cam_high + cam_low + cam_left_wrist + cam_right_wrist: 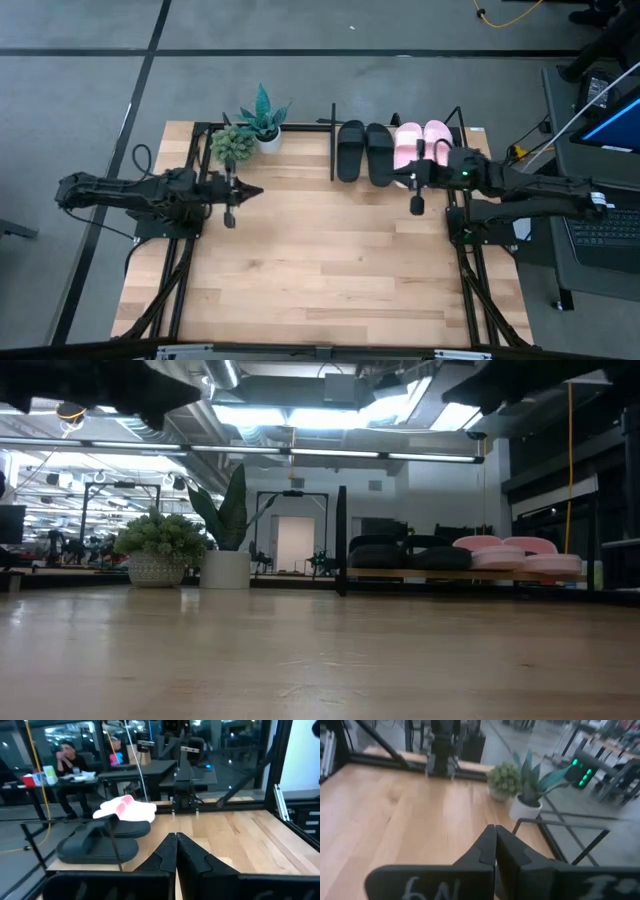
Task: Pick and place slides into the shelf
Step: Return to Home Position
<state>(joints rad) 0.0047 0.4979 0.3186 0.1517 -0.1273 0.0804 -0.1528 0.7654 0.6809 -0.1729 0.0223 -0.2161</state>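
Two matte black slides (364, 151) and two pale pink slides (422, 146) lie side by side on the shelf (333, 150) at the table's far edge, soles on its wood board. The low view shows the black slides (410, 554) and pink slides (515, 553) on the shelf board (460, 574). The left wrist view shows the black slides (100, 842) and pink slides (127, 809). My left gripper (230, 205) hovers shut over the table's left side, clear of everything. My right gripper (416, 197) hovers shut just near of the pink slides, touching nothing.
Two potted plants stand at the far edge left of the shelf: a bushy one (233, 145) and a spiky one in a white pot (265, 120). Black arm mounting frames (470, 240) run along both table sides. People sit at desks (67, 762) beyond the table.
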